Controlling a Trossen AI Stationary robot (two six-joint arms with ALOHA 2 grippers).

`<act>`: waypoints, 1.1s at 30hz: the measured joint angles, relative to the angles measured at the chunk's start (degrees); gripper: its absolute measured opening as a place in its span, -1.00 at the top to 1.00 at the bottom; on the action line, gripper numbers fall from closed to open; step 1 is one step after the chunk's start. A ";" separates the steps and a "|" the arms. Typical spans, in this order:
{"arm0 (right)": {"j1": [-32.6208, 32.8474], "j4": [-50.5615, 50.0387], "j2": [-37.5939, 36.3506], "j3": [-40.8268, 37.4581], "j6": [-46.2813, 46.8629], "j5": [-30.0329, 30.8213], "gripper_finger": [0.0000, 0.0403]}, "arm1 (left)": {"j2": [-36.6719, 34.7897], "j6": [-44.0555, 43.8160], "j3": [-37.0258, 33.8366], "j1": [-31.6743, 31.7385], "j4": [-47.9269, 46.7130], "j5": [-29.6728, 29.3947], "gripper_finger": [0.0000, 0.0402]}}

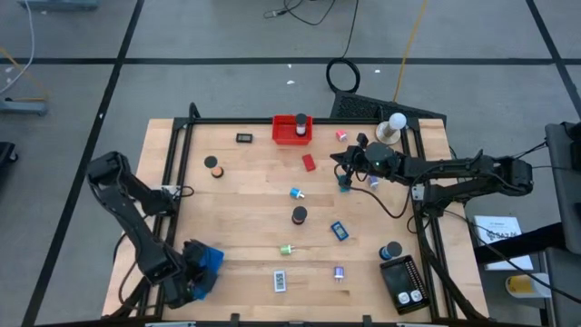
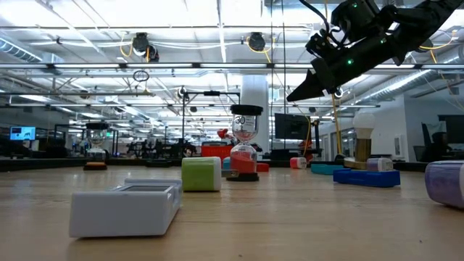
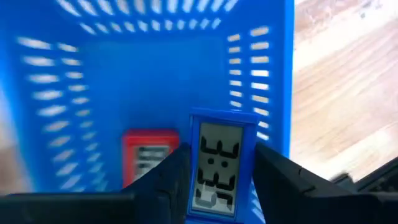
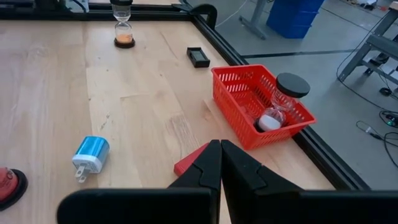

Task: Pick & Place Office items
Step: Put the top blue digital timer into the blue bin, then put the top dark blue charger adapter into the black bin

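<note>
**Blue clock over the blue basket, most pieces still loose**

Nearest my left wrist camera is the small blue-framed digital clock [image 3: 217,167], clamped upright between the two dark fingers of my left gripper [image 1: 195,272]. It hangs over the blue slatted plastic basket [image 3: 93,81] at the table's near left corner, where a red-framed clock [image 3: 148,158] already lies on the floor. My right gripper [image 4: 220,163] is pressed shut on nothing, raised above the far right part of the wooden table [image 1: 245,195], near the red slatted plastic basket [image 4: 245,102] holding a black-capped sand timer [image 4: 281,102].

By my judgement the sorting is early: one piece binned here, one about to drop. Left loose are a flat red block [image 1: 309,162], a white-and-blue plug adapter [image 4: 89,155], a green cube [image 1: 286,249], a white labelled rectangle [image 1: 280,281], a small black flat rectangle [image 1: 245,138] and a black round cylinder [image 1: 299,215].

The basket walls leave room around the clock. The table's black rail [image 1: 172,173] runs close beside my left arm; the middle is more open.
</note>
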 joint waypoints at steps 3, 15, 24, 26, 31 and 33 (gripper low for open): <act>0.00 3.05 0.02 -1.74 -0.11 0.00 1.00 | 2.54 -0.18 0.00 -0.04 2.72 0.68 0.28; -0.02 8.23 0.02 -3.97 -0.98 0.02 1.00 | 4.76 0.56 0.00 -0.04 5.32 2.85 0.09; -0.02 8.23 0.02 -3.97 -1.08 0.02 1.00 | 2.20 7.18 0.00 2.01 3.76 4.01 -0.10; -0.02 8.23 0.02 -3.97 -1.09 0.02 1.00 | 0.71 8.93 0.00 2.54 2.42 2.73 -0.06; -0.02 8.23 0.02 -3.97 -1.08 -0.63 1.00 | -0.75 12.26 -0.03 4.07 -0.61 0.92 0.15; -0.04 8.24 0.02 -3.97 -0.92 -2.82 1.00 | -0.79 13.80 -0.57 4.42 -0.28 0.20 0.26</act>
